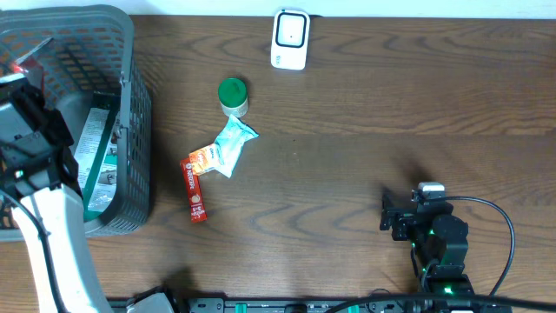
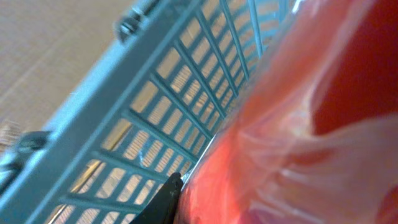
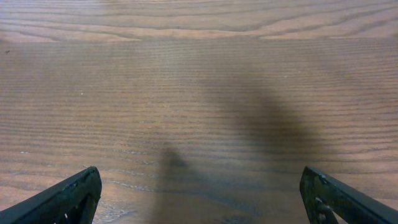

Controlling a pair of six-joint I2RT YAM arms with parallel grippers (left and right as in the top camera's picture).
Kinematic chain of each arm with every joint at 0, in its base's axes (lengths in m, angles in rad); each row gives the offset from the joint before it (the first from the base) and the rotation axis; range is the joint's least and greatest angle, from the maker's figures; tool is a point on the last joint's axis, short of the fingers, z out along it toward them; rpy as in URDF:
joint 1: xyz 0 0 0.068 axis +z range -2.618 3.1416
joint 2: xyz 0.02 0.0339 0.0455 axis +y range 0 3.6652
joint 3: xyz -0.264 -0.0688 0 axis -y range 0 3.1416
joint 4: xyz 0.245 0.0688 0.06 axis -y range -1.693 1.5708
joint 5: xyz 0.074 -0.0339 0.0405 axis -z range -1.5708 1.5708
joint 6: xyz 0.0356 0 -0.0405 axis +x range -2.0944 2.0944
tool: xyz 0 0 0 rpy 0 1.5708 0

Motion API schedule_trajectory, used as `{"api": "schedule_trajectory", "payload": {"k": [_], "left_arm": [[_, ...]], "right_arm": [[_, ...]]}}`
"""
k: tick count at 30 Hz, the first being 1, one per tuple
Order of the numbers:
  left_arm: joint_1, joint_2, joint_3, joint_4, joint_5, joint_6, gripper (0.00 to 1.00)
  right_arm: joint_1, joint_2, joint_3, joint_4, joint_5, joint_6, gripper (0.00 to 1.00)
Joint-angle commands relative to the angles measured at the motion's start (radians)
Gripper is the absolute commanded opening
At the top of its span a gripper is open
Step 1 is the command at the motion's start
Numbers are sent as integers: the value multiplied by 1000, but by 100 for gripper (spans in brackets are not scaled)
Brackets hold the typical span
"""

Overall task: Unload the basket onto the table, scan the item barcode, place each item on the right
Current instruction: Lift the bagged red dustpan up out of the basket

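Left gripper (image 1: 17,76) over the grey basket (image 1: 132,104), closed narrowly on a red packet (image 2: 298,124), right gripper (image 3: 199,186) wide open, holding nothing, low above the worktop (image 3: 199,74), white scanner (image 1: 289,39) well apart.

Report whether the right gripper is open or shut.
Open. In the right wrist view the right gripper has its fingers at opposite edges of the frame, with only bare table between.
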Motion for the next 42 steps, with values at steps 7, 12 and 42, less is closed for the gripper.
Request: {"api": "schedule_trajectory", "payload": {"k": [7,12,42], "left_arm": [[-1,-168,-13,-11,-2,-21,8],[-1,-275,-13,-55,52,-47,8],[-1,-524,-13,-103,477,-103,8]], "right_arm": [[7,-2,-1,6,3,13,99],[7,-2,-1,7,3,13,99],[7,-2,-1,13,3,14,99]]}}
